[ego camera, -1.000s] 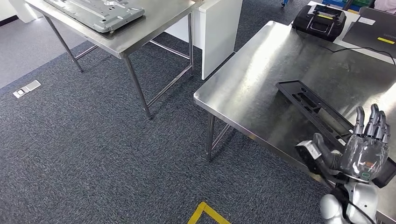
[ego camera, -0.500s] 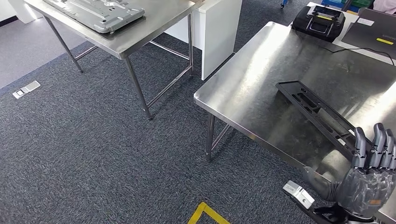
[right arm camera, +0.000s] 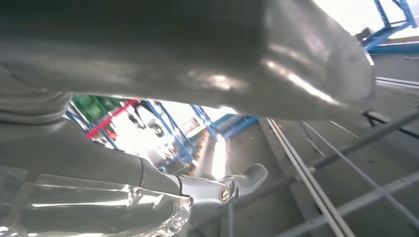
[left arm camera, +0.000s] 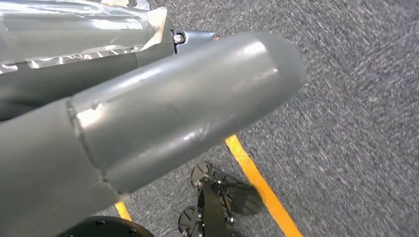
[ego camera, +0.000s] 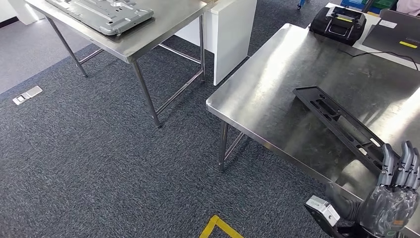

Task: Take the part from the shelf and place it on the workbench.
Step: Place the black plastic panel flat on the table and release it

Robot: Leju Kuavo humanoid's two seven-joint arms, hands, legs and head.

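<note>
The long black part point(ego camera: 341, 126) lies flat on the steel workbench point(ego camera: 277, 84), running from its middle toward the near right corner. My right hand point(ego camera: 391, 203) hangs low at the workbench's front edge, just short of the part's near end. Its fingers point(ego camera: 402, 161) point straight up and apart, and it holds nothing. In the right wrist view the thumb point(right arm camera: 197, 54) and a finger point(right arm camera: 217, 185) are spread with nothing between them. My left hand point(left arm camera: 163, 108) hangs over the carpet with its thumb stretched out, holding nothing.
A second steel table at the back left carries a grey metal plate point(ego camera: 106, 12). A white cabinet point(ego camera: 233, 34) stands between the tables. A black case point(ego camera: 338, 21) and a dark laptop point(ego camera: 396, 29) sit at the workbench's far end. Yellow tape point(ego camera: 218, 227) marks the carpet.
My right hand has dropped from over the part's near end down to the workbench's front edge. The part has stayed where it lay.
</note>
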